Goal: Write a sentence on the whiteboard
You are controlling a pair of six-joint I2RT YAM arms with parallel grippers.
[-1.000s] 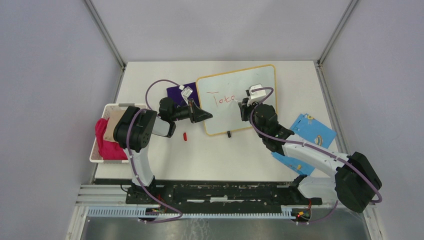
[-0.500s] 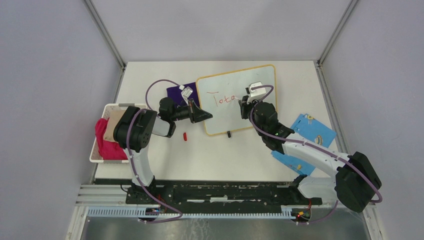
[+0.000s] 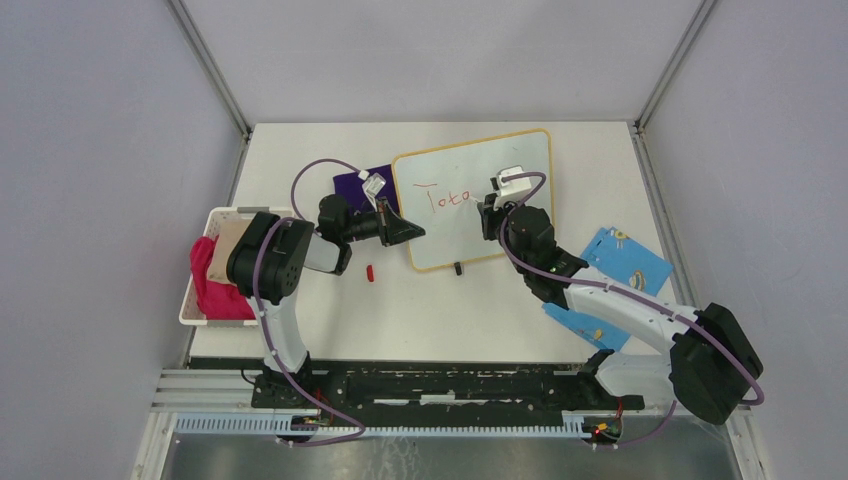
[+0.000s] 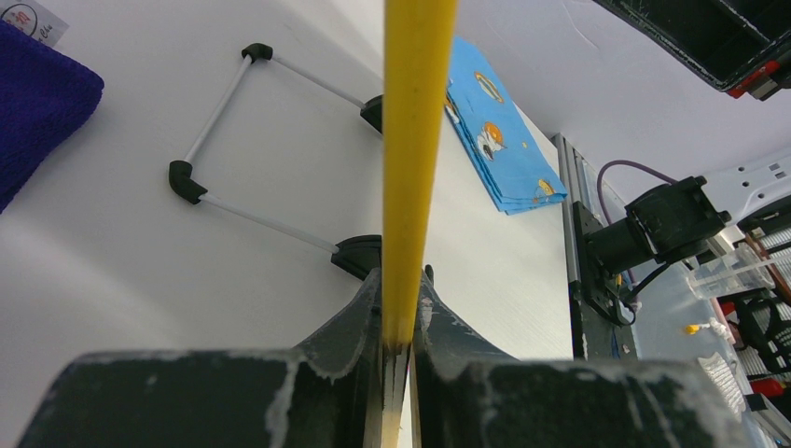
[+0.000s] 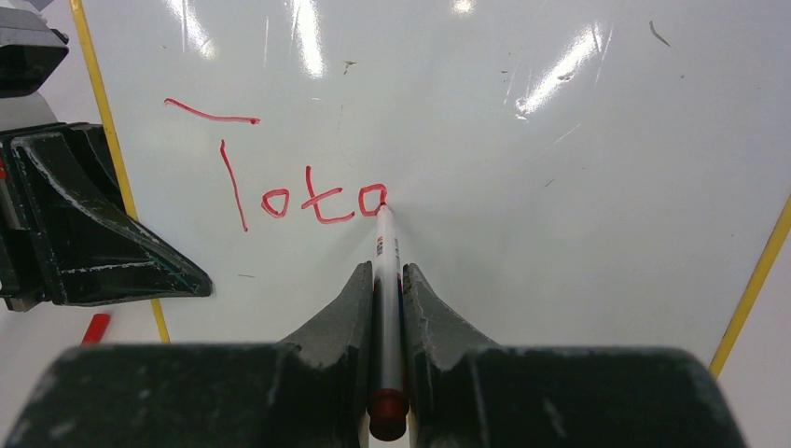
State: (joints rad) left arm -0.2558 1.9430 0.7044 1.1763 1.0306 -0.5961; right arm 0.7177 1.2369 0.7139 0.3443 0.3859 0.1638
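We find open white surface (image 3: 440,310) in front of the small glossy whiteboard with the thin orange frame (image 3: 500,160), between the two arms. It is broken only by a small red cap (image 3: 370,272) lying near the left arm.

On the board, everything right of the red letters (image 5: 308,201) is bare up to the frame, giving room to the white-barrelled red marker (image 5: 385,252) in the right fingers (image 5: 350,317). Leftward, the left fingers (image 5: 93,224), clamped on the frame, block that edge.

A dark purple cloth (image 3: 350,188) lies behind them. A white basket of cloths (image 3: 188,298) fills the surface's left edge, and blue patterned sheets (image 3: 630,262) lie to the right.
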